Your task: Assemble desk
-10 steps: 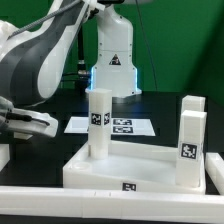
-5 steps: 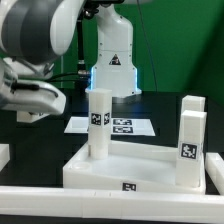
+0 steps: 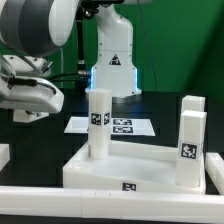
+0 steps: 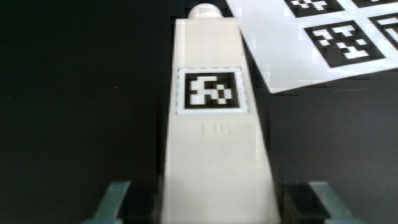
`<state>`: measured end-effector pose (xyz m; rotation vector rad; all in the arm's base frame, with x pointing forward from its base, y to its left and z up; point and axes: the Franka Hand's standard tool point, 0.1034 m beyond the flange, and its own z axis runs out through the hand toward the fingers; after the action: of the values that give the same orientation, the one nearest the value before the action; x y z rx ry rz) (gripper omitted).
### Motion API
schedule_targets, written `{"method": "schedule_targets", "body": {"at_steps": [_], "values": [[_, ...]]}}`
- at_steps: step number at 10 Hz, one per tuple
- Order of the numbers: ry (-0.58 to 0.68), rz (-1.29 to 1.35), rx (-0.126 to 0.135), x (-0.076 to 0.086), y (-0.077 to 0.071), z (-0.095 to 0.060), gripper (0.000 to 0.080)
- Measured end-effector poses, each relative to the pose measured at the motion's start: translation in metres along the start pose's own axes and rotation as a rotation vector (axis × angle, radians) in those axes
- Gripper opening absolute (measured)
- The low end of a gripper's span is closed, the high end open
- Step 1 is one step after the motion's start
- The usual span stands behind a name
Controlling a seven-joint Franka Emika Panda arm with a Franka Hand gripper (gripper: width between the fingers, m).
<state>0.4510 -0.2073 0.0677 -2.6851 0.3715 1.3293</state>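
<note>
Behind the long white bar nearest in the exterior view, the desk top [image 3: 110, 172], a white rimmed tray, lies flat on the black tabletop [image 3: 40, 135], with one small tag on its near rim. Three leg blocks stand upright in it, long axes vertical. One leg [image 3: 98, 123] stands at the tray's far corner toward the exterior view's left, tag facing the camera. Second leg [image 3: 187, 150] stands at the tray's near corner toward the exterior view's right, tag on its front face. Third leg [image 3: 192, 108] stands just behind the second one, partly hidden by it. Behind the tray the marker board [image 3: 112, 126] lies flat on the tabletop; the first leg overlaps it in view.

In the wrist view a fourth leg [image 4: 214, 130] fills the middle of the picture, long axis running straight away from the camera, rounded tip at the far end, tag face toward the camera. The gripper [image 4: 212, 200] has its jaws closed on this leg, one finger [image 4: 118, 198] against each long side at its near end. The marker board [image 4: 338, 40] lies beyond the leg's far end, off to one side.

Arm pose: the wrist and hand body [image 3: 30, 95] hang low over the tabletop, well apart from the tray toward the exterior view's left. Upper link rises above them. The arm's white base [image 3: 112, 55] stands farthest back, behind the marker board.
</note>
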Motion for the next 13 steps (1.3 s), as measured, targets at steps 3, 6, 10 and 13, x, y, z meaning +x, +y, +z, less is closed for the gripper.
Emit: {"method": "schedule_targets", "body": {"at_steps": [3,6,10,13], "values": [[0.207,-0.002,-0.009,-0.018,-0.030,-0.048,0.0290],[0.460,-0.017,-0.032,-0.008,-0.031,-0.062,0.0290],[0.715,-0.044,-0.034,-0.016,-0.048,-0.089,0.0290],[0.919,-0.051,-0.055,-0.017,-0.054,-0.103,0.0290]]}}
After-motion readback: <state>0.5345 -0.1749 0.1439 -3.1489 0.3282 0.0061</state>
